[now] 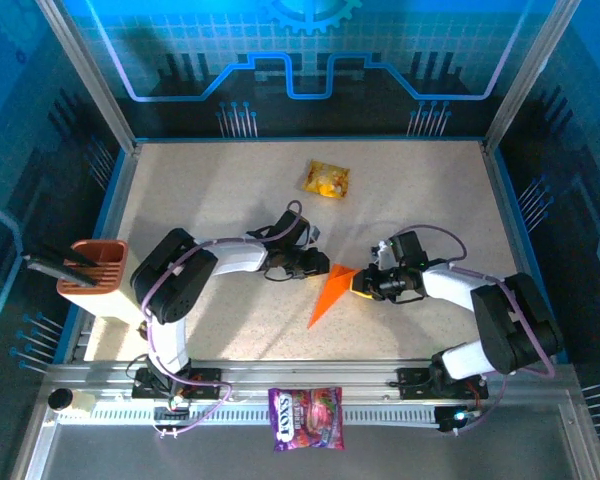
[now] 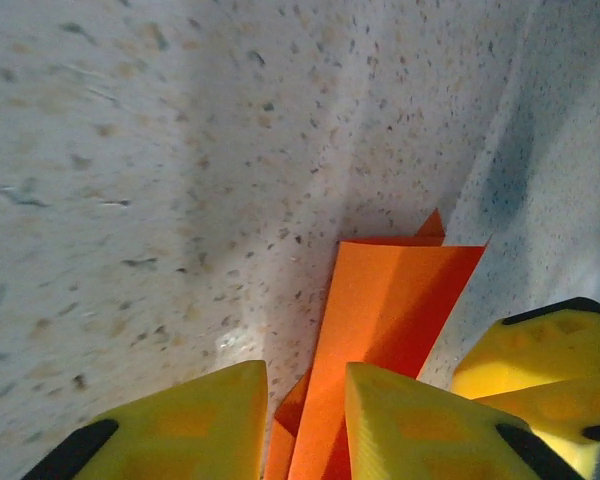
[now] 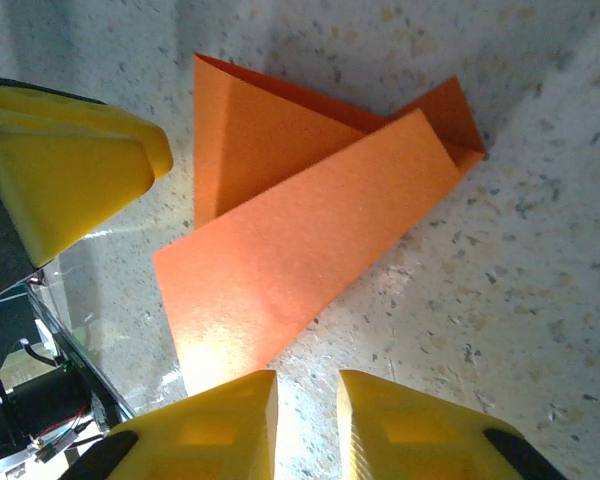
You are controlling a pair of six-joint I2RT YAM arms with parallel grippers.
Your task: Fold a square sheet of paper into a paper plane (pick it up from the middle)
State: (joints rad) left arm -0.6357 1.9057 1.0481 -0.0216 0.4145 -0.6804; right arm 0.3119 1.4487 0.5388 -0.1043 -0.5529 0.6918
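The square sheet of paper, bright orange, lies folded as a slim pointed paper plane [image 1: 328, 295] in the middle of the table, its tip toward the near edge. My left gripper [image 1: 318, 266] is at the plane's wide end from the left. In the left wrist view its jaws [image 2: 307, 375] stand slightly apart, with the orange folds [image 2: 390, 300] running through the gap. My right gripper [image 1: 363, 284] is at the same end from the right. Its jaws [image 3: 308, 385] are apart over bare table, just off the edge of the paper [image 3: 300, 240].
A glossy yellow snack packet [image 1: 326, 180] lies at the back of the table. A purple printed bag [image 1: 306, 418] sits on the front rail. A brown-orange holder [image 1: 92, 265] stands at the left edge. The two grippers' yellow fingers are close together over the plane.
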